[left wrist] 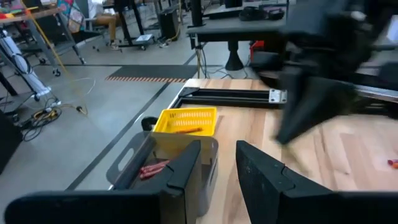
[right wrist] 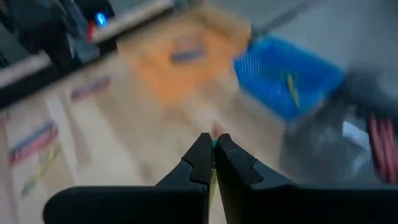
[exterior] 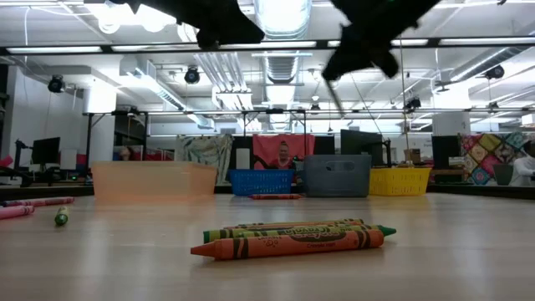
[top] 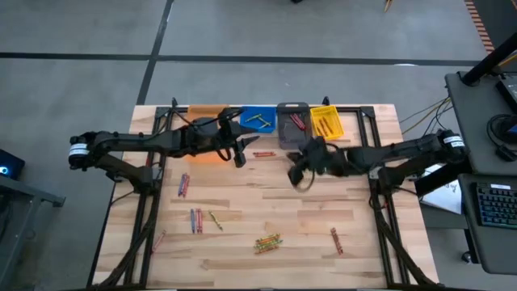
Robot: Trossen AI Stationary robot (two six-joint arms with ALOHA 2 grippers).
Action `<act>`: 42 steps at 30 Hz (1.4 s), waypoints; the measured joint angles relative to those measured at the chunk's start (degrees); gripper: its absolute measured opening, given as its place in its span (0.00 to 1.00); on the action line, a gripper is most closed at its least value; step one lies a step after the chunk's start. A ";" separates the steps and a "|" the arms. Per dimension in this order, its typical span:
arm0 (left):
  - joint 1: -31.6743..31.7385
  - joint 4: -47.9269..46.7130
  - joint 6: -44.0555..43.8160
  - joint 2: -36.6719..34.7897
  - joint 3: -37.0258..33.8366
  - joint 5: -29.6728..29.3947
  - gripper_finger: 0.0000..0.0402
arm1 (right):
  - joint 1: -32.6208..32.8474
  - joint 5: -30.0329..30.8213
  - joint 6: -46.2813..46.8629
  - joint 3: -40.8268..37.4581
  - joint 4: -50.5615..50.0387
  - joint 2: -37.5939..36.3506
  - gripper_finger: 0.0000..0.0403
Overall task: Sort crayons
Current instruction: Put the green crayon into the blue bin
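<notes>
Front bundle: crayons (exterior: pixel 292 238) lie flat near the front edge of the tabletop, packed side by side, long axes across the tabletop, roughly along the bin row, tips pointing both ways in the low view. Unsorted, waiting.
Loose strays: more crayons lie left of the bundle (top: pixel 196 220) and right of it (top: pixel 335 240), mostly pointing front to back. Scattered, none lined up for a pick.
Right end effector (right wrist: pixel 213 142): hangs mid-tabletop, short of the bins. The fingers are pressed together on a thin green-yellow stick.
Held crayon (exterior: pixel 334 96): hangs below the right end effector, well off the wood. Long axis is steep, slightly tilted, with the free end down. Pinched near the top, probably so it drops in end first.
Left end effector (left wrist: pixel 216 146): up in front of the orange and blue bins, fingers apart, nothing seen between them. Still moving, close to the right arm's path.
Red crayon (top: pixel 264 153): flat just before the blue bin, long axis along the bin row.
Bin row at the far edge: orange bin (top: pixel 206 113), blue bin (top: pixel 271 113), grey bin (top: pixel 284 133), yellow bin (top: pixel 325 109).
Likely target: blue bin, which already holds green-yellow sticks. Grey has reds, yellow has oranges.
</notes>
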 joint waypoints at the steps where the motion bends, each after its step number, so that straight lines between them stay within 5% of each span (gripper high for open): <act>1: -0.25 0.02 0.00 -0.38 0.00 0.02 0.21 | -1.88 -0.80 -3.48 0.01 3.60 0.46 0.02; 11: -0.83 -5.22 0.01 -8.33 0.00 -0.01 0.21 | -19.09 -11.79 -23.19 0.08 36.28 9.24 0.02; 17: -0.96 -7.33 0.05 -12.30 -0.27 -0.01 0.21 | -25.79 -12.26 -27.61 0.66 48.84 17.24 0.02; 23: -0.96 -8.15 0.20 -14.22 -2.44 -0.03 0.21 | -29.81 -15.39 -27.99 7.47 48.53 25.61 0.02; 35: -0.96 -8.49 -0.63 -18.46 -5.25 -1.79 0.21 | -30.64 -15.25 -34.59 24.81 28.16 36.73 0.02; 42: -1.03 -11.27 -0.98 -21.65 -5.65 -4.40 0.21 | -30.80 -13.08 -36.61 26.63 20.84 37.95 0.02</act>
